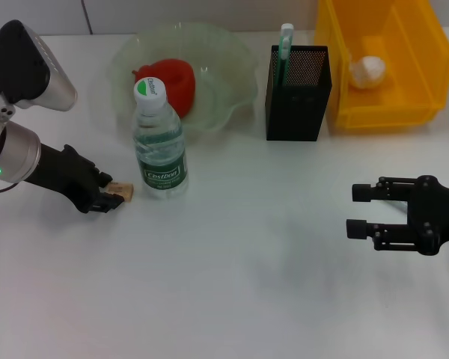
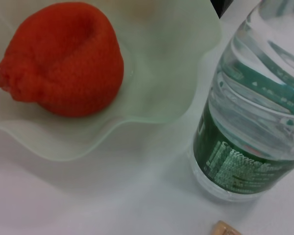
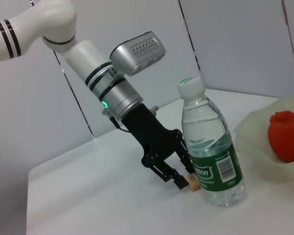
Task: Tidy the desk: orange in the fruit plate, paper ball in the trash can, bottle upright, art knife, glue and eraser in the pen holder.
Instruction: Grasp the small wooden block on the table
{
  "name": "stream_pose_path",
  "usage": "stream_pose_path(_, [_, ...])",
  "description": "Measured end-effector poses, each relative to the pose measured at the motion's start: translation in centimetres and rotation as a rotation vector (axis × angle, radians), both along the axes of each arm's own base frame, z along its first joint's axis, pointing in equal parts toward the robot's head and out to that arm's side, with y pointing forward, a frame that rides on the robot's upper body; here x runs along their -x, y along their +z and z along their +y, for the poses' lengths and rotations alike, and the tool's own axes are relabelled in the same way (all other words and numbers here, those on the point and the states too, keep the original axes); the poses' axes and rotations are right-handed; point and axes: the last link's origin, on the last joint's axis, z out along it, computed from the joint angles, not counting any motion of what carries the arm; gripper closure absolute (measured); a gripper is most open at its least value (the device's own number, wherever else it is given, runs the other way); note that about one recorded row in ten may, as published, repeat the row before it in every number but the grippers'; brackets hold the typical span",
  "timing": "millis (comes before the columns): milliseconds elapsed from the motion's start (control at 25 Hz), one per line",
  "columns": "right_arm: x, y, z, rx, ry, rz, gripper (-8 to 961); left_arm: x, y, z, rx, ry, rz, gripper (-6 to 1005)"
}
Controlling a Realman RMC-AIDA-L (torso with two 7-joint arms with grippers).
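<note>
White counter [image 1: 232,299], left gripper [image 1: 111,196] open around the eraser [image 1: 123,191] down by the upright bottle [image 1: 159,146] near the left edge. Orange [image 1: 173,84] sits in the bowl [image 1: 224,75]. Right gripper [image 1: 359,211] hangs open near the right edge.
</note>
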Motion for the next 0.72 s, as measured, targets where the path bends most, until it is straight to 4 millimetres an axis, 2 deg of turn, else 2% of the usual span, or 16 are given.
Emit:
stream_pose_path(80, [-0.01, 0.02, -0.01, -0.001, -0.001, 0.001, 261, -0.01, -0.08, -0.05, 0.003, 0.0, 0.0, 448])
stream_pose_path(240, [-0.04, 0.01, -0.05, -0.001, -0.002, 0.002, 261, 0.0, -0.21, -0.13, 0.008, -0.002, 0.003, 595])
stream_pose_path(480, [-0.13, -0.1, -0.19, 0.001, -0.004, 0.006, 261, -0.12, -0.34, -0.17, 0.006, 0.0, -0.011, 643])
stream_pose_path(720, [-0.23, -0.2, -0.3, 0.001, -0.002, 0.013, 260, -0.07, -0.31, -0.28, 0.002, 0.007, -0.027, 752])
